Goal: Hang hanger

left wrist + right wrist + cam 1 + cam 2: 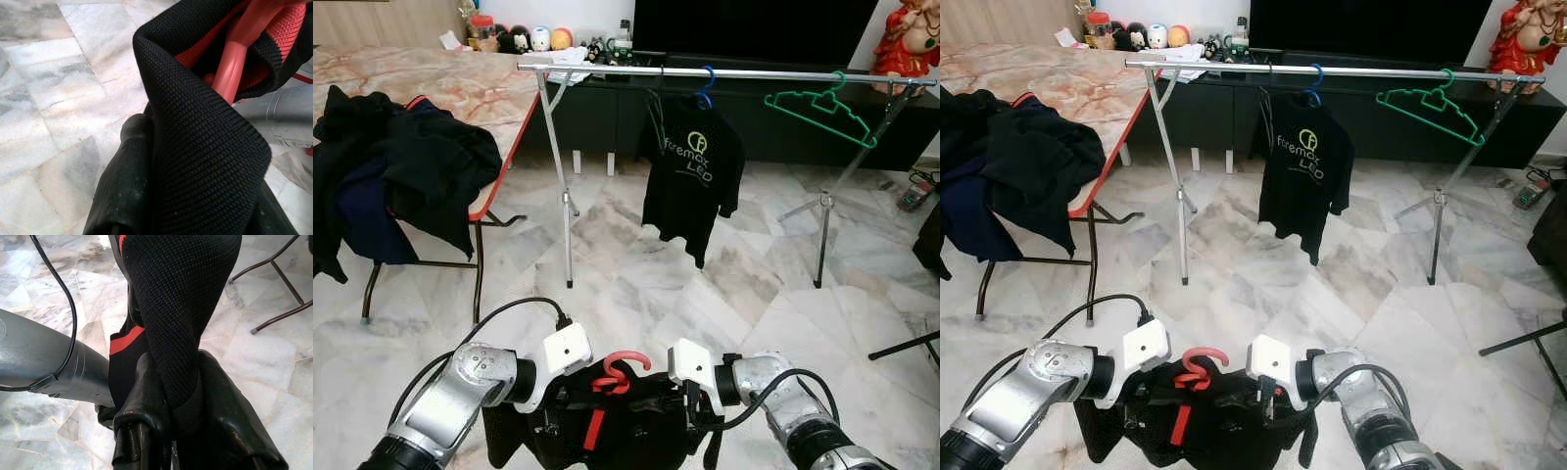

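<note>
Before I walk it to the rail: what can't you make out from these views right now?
- Red hanger: only the hook shows in the eye views; the black garment covers its shoulders.
- Left pincer: in the left wrist view, cloth hides one finger and the grip point.
- Garment's lower part: cut off by the eye views' bottom edge.
- Small print under the logo on the hung T-shirt: too small.

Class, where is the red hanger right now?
In the left eye view the red hanger sits low and central, inside a black garment held between the left end effector and right end effector.
</note>
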You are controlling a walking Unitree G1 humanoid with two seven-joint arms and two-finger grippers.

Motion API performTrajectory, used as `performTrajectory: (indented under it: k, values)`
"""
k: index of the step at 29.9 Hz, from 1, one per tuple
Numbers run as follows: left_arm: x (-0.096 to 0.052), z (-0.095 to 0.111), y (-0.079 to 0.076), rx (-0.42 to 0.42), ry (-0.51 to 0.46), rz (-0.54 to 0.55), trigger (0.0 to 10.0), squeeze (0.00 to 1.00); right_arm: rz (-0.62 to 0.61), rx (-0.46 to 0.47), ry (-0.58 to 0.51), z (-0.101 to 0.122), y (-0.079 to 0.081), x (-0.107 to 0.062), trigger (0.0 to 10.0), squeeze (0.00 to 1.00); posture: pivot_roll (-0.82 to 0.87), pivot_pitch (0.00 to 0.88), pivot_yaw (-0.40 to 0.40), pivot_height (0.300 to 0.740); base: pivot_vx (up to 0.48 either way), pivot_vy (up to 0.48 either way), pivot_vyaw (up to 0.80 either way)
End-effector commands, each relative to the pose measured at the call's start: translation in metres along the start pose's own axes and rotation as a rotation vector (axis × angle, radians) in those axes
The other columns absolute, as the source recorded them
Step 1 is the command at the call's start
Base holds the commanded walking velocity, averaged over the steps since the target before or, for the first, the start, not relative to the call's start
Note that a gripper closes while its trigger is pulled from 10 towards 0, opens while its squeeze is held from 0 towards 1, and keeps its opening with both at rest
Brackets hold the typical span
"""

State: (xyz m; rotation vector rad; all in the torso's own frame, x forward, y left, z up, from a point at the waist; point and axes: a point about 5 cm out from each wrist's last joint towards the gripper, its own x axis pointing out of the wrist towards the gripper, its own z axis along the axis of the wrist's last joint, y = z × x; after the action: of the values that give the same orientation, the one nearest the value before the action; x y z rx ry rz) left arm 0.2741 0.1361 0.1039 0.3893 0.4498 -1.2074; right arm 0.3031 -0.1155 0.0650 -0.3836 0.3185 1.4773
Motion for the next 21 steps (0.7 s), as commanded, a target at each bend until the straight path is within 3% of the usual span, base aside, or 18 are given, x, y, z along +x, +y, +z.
performTrajectory:
  k: [1, 17, 21]
  values:
    - [-0.004, 0.007, 0.003, 0.001, -0.041, 0.021, 0.0, 0.0, 0.009, 0.012, -0.019, 0.003, -0.001, -0.001, 10.0, 1.0, 0.08, 0.087, -0.027, 0.74, 0.0, 0.0, 0.0]
    - [-0.005, -0.005, 0.005, -0.005, 0.017, 0.05, 0.0, 0.0, 0.114, 0.002, 0.037, 0.002, 0.0, -0.01, 10.0, 1.0, 0.07, 0.071, -0.027, 0.74, 0.0, 0.0, 0.0]
    - [-0.003, -0.005, 0.004, -0.015, 0.008, 0.053, 0.0, 0.0, 0.118, -0.043, 0.125, -0.004, 0.001, -0.013, 10.0, 1.0, 0.07, 0.07, -0.027, 0.74, 0.0, 0.0, 0.0]
